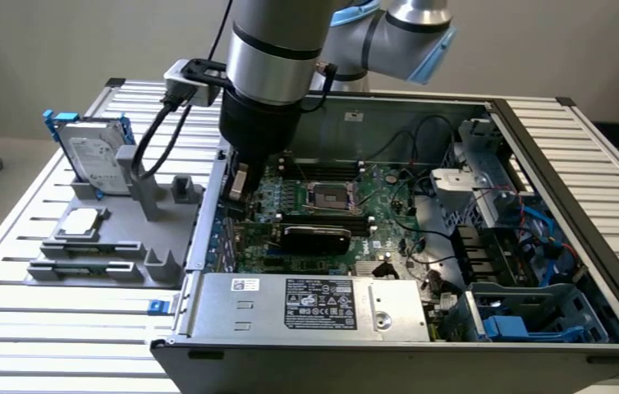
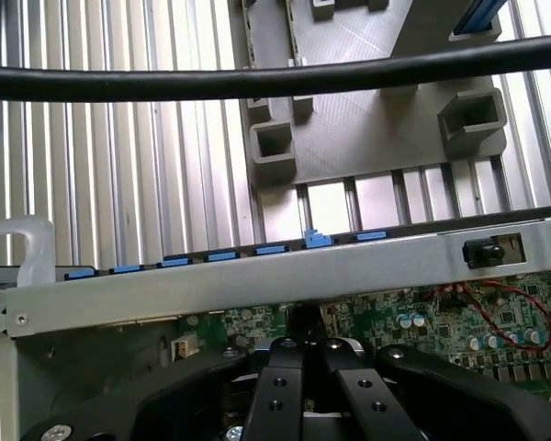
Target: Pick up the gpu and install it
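- The arm [image 1: 277,66] reaches straight down into the open computer case [image 1: 572,205], at its left wall in the exterior view.
- The gripper [image 2: 305,360] has its black fingers [image 2: 280,390] pressed together over the green motherboard [image 2: 441,322]; nothing is held between them.
- The gpu [image 1: 312,238], its black shroud up, lies across the motherboard just right of the gripper.
- The grey holder tray [image 1: 102,246] sits left of the case.

Open-topped computer case [image 1: 529,131], cables [image 1: 430,246] crowding motherboard [image 1: 332,205], power supply [image 1: 309,308] blocking near edge
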You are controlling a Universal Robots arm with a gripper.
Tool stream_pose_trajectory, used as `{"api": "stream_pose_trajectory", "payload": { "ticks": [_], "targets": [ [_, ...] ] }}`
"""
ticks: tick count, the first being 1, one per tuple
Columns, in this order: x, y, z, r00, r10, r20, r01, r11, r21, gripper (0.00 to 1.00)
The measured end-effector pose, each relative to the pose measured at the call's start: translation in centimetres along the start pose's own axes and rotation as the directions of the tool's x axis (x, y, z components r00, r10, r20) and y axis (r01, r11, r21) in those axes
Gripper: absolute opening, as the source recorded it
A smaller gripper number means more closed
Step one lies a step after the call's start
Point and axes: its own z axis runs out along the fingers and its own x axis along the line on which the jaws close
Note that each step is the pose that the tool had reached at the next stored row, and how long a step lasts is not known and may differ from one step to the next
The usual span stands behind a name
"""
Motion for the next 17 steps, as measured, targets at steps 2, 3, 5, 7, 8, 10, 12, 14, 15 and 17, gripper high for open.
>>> {"api": "stream_pose_trajectory", "payload": {
  "ticks": [2, 3, 5, 7, 8, 10, 12, 14, 15, 17],
  "targets": [
    [0.00, 0.00, 0.10, 1.0000, 0.005, 0.0012, -0.005, 1.0000, -0.0004, 0.11],
    [-0.01, 0.00, 0.15, 1.0000, 0.010, 0.0022, -0.010, 1.0000, -0.0008, 0.11],
    [-0.03, 0.00, 0.21, 0.9997, 0.022, 0.0048, -0.022, 0.9998, -0.0019, 0.11],
    [-0.04, -0.01, 0.24, 0.9994, 0.034, 0.0082, -0.034, 0.9994, -0.0032, 0.11],
    [-0.05, 0.00, 0.28, 0.9992, 0.038, 0.0099, -0.038, 0.9993, -0.0044, 0.11],
    [-0.04, -0.01, 0.27, 0.9990, 0.044, 0.0090, -0.044, 0.9990, -0.0055, 0.11],
    [-0.04, -0.01, 0.24, 0.9987, 0.050, 0.0070, -0.050, 0.9987, -0.0064, 0.11],
    [-0.04, -0.02, 0.24, 0.9985, 0.055, 0.0046, -0.055, 0.9984, -0.0072, 0.11],
    [-0.04, -0.03, 0.24, 0.9983, 0.058, 0.0030, -0.058, 0.9983, -0.0073, 0.11],
    [-0.04, -0.05, 0.25, 0.9981, 0.061, -0.0039, -0.062, 0.9981, -0.0061, 0.11]
  ]
}}
